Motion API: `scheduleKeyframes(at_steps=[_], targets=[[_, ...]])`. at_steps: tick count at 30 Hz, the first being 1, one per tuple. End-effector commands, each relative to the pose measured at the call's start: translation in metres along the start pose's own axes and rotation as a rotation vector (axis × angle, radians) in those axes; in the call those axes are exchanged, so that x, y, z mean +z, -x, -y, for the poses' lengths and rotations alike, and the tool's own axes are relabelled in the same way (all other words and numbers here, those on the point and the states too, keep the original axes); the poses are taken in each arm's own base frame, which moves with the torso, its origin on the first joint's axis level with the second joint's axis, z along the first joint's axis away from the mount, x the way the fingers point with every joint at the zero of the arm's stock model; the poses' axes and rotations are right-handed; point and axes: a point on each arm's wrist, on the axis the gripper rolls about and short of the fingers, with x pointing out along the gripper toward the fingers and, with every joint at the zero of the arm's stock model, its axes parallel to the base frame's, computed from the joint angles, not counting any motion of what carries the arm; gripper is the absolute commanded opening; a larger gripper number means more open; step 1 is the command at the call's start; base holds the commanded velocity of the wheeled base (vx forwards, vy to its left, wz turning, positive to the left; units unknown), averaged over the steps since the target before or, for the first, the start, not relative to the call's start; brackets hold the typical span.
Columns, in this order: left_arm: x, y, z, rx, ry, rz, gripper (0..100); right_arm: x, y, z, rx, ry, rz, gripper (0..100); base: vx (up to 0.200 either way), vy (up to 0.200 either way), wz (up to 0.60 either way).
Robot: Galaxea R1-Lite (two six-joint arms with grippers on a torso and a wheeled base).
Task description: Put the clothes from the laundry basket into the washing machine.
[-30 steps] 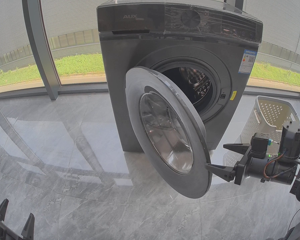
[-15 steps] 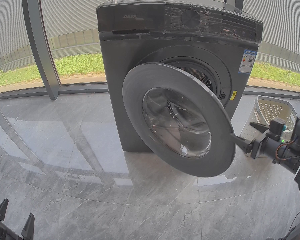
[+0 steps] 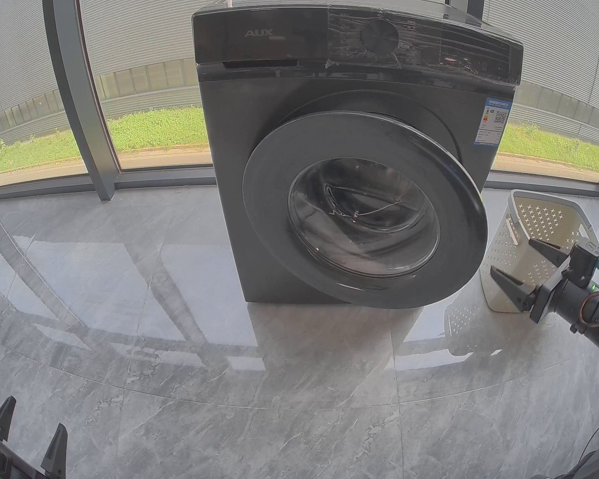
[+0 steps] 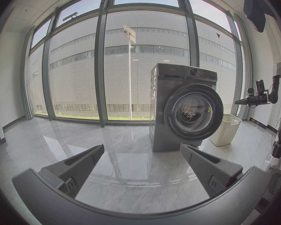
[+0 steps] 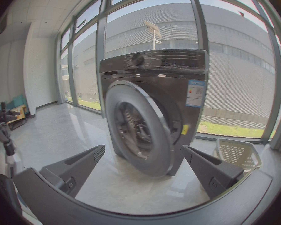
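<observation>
Head view showing round grey glass-fronted washer door (image 3: 365,211) swinging nearly shut, right gripper (image 3: 512,256) backing off wide open, empty, near white perforated laundry basket (image 3: 546,198), loading likely ending.

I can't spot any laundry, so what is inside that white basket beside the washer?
Inside the laundry basket, only its bare perforated wall shows, with no clothes in sight. Its bottom is covered by the near wall and the right end effector in front.
</observation>
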Motion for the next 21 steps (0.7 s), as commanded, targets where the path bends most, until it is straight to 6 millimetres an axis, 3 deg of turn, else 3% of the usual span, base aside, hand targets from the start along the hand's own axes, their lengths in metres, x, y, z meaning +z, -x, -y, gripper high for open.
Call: scheduleKeyframes(at_steps=[1,4,5,13,19,21], targets=[[-0.005,0.000,0.000,0.002,0.001,-0.002,100,-0.005,0.005,-0.023,0.118,-0.033,-0.010,100,0.000,-0.200,0.00],[-0.005,0.000,0.000,0.002,0.001,0.000,100,-0.007,0.004,-0.029,0.147,-0.063,-0.018,100,0.000,-0.200,0.00],[-0.005,0.000,0.000,0.002,0.001,-0.002,100,-0.005,0.003,-0.031,0.159,-0.073,-0.013,0,0.000,-0.200,0.00],[-0.005,0.000,0.000,0.000,-0.002,-0.002,100,-0.006,0.003,-0.044,0.223,-0.177,-0.035,0,0.000,-0.200,0.00],[-0.005,0.000,0.000,0.002,0.000,0.000,100,-0.010,0.001,-0.058,0.295,-0.185,-0.060,0,0.000,0.000,0.00],[-0.005,0.000,0.000,0.002,0.000,0.000,100,-0.011,0.002,-0.061,0.312,-0.184,-0.064,0,0.200,0.000,0.00]])
